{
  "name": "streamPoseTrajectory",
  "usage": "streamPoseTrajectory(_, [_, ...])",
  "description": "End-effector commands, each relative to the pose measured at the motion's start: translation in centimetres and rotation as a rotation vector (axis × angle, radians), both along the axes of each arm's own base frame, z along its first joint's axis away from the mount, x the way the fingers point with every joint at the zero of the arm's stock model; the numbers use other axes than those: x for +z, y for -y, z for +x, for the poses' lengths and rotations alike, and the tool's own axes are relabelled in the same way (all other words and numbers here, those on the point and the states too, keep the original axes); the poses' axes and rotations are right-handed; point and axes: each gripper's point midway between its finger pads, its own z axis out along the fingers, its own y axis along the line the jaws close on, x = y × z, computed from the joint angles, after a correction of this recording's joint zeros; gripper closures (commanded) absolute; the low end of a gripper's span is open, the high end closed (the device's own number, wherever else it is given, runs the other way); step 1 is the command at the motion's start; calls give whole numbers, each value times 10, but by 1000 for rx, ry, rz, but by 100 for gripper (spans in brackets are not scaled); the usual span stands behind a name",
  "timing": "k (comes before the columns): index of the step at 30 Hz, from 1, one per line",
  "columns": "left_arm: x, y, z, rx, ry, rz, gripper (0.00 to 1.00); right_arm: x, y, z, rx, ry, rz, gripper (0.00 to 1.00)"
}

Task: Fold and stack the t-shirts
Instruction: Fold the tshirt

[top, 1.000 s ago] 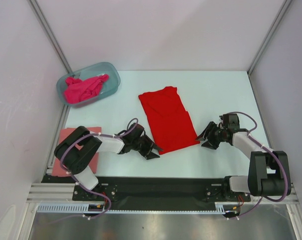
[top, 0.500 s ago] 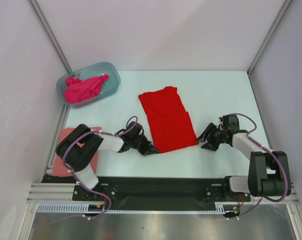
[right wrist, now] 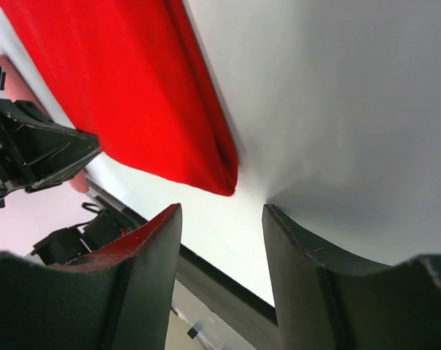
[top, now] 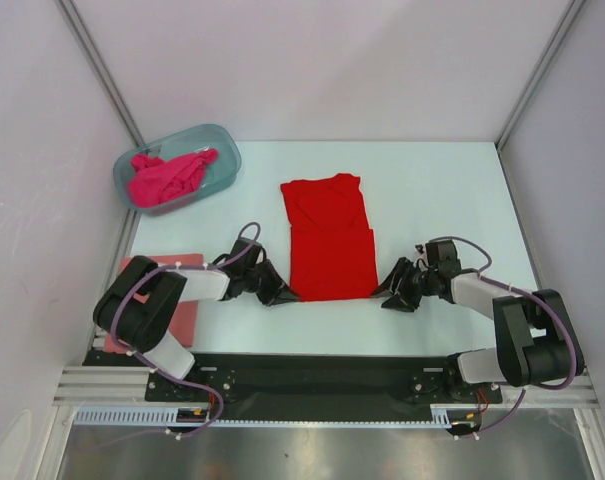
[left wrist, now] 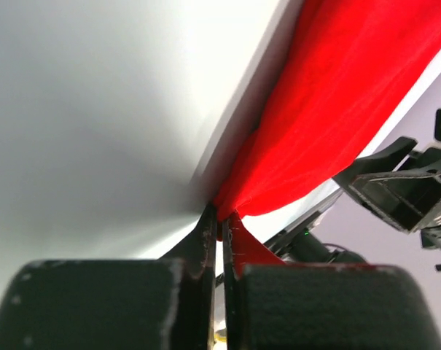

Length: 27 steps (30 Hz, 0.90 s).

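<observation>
Red cloth pinched at one near corner only: an uneven hold.
From left to right we see the salmon-pink t-shirt (top: 188, 318) flat at the near left edge, the magenta t-shirt (top: 165, 180) bunched in the translucent tub (top: 229, 160), the left gripper (left wrist: 220, 219) closed on the near left corner of the red t-shirt (top: 329, 245), a smooth long panel on the matte surface (top: 442, 190), and the right gripper (right wrist: 221, 208) open, the near right corner just ahead of it. We judge that lifting now would skew the limp layers or slip the thin pinch.

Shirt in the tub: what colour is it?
Hot magenta-pink. The shirt lies crumpled in the blue-grey tub, clearest in the top external view.
</observation>
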Motion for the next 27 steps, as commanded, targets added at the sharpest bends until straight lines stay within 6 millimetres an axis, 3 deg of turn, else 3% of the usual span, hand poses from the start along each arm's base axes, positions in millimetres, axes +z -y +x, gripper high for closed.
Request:
streamPoseTrajectory(1, [-44, -43, -29, -51, -77, 226, 94, -3, -8, 1, -23, 4, 41, 46])
streamPoseTrajectory(3, [-44, -45, -31, -53, -74, 227, 82, -6, -8, 2, -25, 6, 35, 46])
streamPoseTrajectory(4, [-43, -45, -32, -53, -70, 224, 71, -8, -8, 1, -26, -4, 34, 46])
streamPoseTrajectory(5, [-45, -48, -35, -49, -78, 224, 65, -9, -8, 3, -25, 1, 31, 46])
streamPoseTrajectory(10, [-40, -49, -37, -36, -67, 210, 53, -15, -5, 7, -8, -5, -4, 47])
streamPoseTrajectory(18, [-45, -52, -40, -36, -69, 212, 53, -22, 4, 11, 23, -9, -90, 48])
streamPoseTrajectory(27, [-54, -51, -36, -29, -65, 198, 63, -26, 4, 16, 21, -12, -92, 50])
